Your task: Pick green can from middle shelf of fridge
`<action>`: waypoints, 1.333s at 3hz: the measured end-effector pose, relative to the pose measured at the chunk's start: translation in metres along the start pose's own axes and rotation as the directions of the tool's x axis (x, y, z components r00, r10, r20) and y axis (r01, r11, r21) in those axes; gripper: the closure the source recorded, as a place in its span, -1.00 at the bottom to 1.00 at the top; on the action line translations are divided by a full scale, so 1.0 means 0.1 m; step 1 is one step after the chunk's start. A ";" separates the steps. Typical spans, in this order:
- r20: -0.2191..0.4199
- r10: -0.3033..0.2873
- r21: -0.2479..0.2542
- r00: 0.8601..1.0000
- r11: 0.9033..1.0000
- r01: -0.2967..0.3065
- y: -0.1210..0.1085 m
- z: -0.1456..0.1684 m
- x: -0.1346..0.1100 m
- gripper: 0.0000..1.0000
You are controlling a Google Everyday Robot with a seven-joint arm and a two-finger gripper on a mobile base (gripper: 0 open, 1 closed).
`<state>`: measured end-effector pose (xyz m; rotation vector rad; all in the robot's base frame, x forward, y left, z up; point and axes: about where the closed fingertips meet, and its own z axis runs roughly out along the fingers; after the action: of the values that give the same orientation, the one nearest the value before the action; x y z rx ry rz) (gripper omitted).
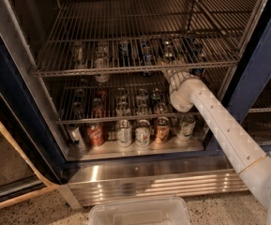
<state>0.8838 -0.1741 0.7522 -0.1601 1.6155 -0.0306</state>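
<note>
Hand right at green can (156, 97) on middle shelf (109, 119).

Gripper (169, 72) at the wire rack (102, 71) front, blurred among rods

Speckled floor (210, 201) in dim warm light, clear plastic bin (139, 212) at bottom edge; gripper (171, 73) just under front edge of wire rack (102, 69).

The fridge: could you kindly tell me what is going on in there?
A robot arm reaches into the open fridge. Its pincer is at the front edge of the upper wire rack, level with the cans on the middle shelf. Whether it has hold of a can yet, I cannot tell.
</note>
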 end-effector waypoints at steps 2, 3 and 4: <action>0.000 0.000 0.000 1.000 1.000 0.000 0.00 0.00 0.00 0.91; 0.014 0.001 0.008 1.000 1.000 -0.002 0.01 -0.10 -0.02 1.00; 0.033 0.003 0.022 0.999 1.000 -0.003 0.02 -0.28 -0.06 1.00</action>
<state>0.8562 -0.1731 0.7591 -0.1409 1.5817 -0.0429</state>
